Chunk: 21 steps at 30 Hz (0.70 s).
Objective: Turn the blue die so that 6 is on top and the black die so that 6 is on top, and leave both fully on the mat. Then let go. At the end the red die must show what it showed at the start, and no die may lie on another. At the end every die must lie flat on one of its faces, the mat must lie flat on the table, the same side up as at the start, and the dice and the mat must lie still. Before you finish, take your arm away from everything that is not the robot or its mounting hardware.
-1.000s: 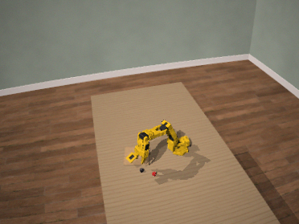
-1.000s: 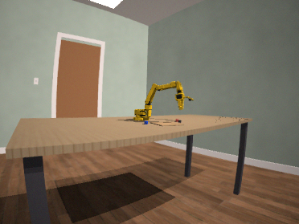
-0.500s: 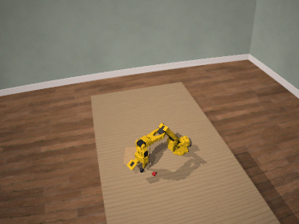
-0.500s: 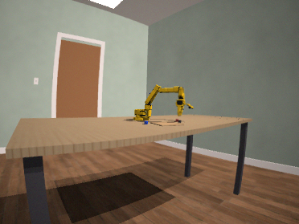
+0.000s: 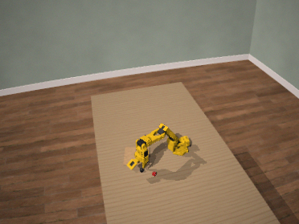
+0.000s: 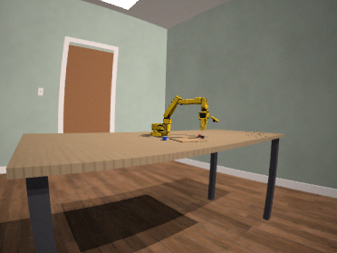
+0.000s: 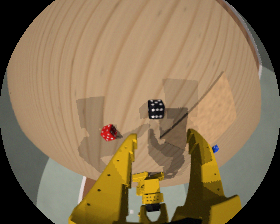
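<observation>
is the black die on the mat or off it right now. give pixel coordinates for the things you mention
Off it: in the wrist view the black die (image 5: 141, 170) (image 7: 156, 109) sits on bare tabletop, beside the mat (image 5: 129, 153) (image 7: 220, 107).

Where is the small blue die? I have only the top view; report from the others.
Observer: The exterior and wrist views show the small blue die off the thin tan mat.
Operator: Tell me what the yellow gripper holds.
Observer: Nothing; the wrist view shows its fingers apart with no die between them.
Operator: Give me its height.
Observer: By the exterior view, its tips hang above the wooden table, not touching it.
</observation>
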Available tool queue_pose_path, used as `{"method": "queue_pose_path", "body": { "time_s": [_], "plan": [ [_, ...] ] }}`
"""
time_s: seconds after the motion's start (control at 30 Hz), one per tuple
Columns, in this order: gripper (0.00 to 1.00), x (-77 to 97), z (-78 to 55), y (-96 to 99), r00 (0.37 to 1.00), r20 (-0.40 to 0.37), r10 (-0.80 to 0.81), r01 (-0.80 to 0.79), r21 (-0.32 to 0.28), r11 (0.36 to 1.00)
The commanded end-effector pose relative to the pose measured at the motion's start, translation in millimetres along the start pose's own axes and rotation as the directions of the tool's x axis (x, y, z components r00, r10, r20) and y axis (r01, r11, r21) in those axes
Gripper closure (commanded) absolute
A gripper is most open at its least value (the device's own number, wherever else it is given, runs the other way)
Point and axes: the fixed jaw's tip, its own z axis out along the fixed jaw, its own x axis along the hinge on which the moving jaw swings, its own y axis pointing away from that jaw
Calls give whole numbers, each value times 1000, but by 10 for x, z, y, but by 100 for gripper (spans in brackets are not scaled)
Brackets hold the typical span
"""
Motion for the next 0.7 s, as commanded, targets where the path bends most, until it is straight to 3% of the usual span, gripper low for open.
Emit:
{"method": "queue_pose_path", "body": {
  "time_s": [0.0, 0.67],
  "plan": [
    [75, -64, -140, 21, 998, 67, 1, -1, -7, 1000],
    [75, -76, 38, 22, 998, 55, 1, -1, -6, 1000]
  ]
}}
